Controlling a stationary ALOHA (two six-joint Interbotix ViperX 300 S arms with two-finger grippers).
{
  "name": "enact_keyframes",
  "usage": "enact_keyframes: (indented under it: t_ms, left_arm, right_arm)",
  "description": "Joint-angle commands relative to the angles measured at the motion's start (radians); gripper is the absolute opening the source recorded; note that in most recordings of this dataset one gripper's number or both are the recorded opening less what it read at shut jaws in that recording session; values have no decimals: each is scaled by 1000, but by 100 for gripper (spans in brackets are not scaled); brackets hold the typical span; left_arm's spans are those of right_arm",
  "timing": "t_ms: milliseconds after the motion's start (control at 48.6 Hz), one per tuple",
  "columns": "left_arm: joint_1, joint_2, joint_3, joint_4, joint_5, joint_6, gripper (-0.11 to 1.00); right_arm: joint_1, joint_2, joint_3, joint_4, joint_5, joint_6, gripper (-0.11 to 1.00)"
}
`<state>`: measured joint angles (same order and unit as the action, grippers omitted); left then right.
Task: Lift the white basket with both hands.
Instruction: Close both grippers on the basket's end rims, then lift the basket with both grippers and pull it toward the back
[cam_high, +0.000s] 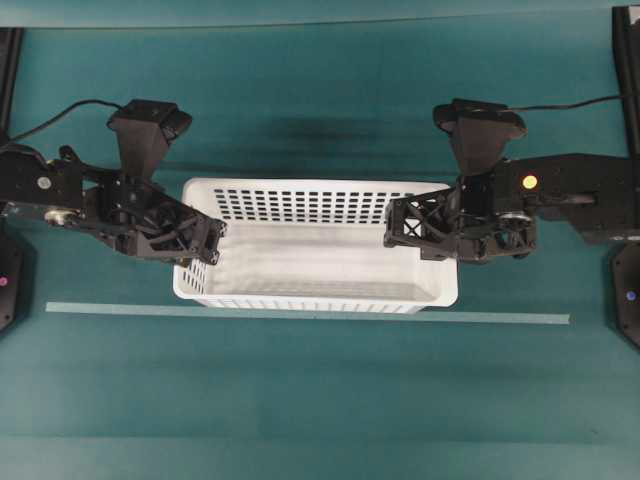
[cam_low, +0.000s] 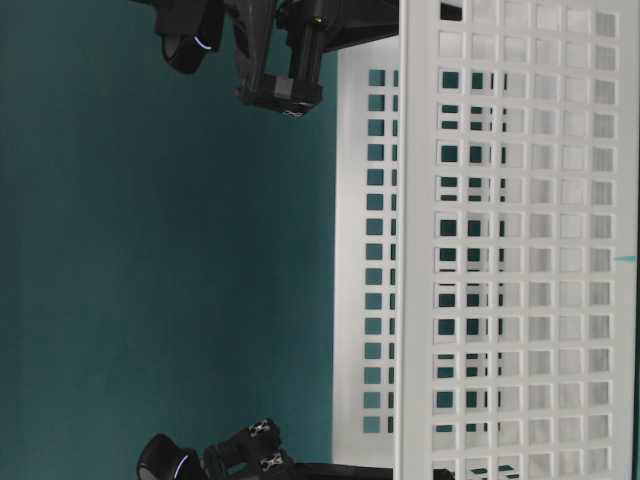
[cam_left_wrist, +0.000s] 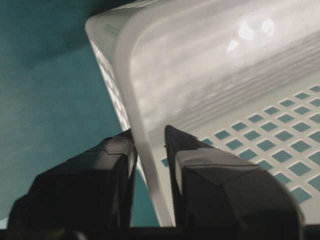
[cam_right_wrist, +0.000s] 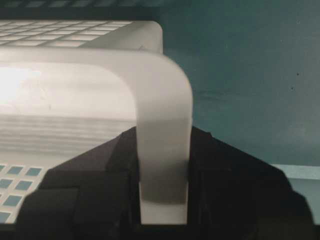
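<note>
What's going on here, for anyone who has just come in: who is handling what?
Two robot arms are taking hold of the white basket on the green table. The left pincer straddles the rim at one short end, and the right pincer clamps the rim at the other. The basket looks as if it sits on the table, not yet lifted.
</note>
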<state>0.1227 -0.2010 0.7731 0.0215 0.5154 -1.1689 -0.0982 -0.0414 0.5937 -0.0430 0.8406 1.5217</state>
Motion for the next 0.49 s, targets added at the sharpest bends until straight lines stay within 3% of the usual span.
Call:
enact_keyframes:
  t_ms: [0, 288, 473]
  left_arm:
    - [2, 6, -6, 5, -3, 2, 17]
    - [3, -31, -54, 5, 12, 5, 17]
    - [3, -72, -112, 5, 100, 5, 17]
  right_arm:
    - [5, 18, 3, 0, 5, -14, 18]
    - [2, -34, -15, 3, 26, -15, 18]
    - [-6, -92, -55, 9, 98, -15, 18]
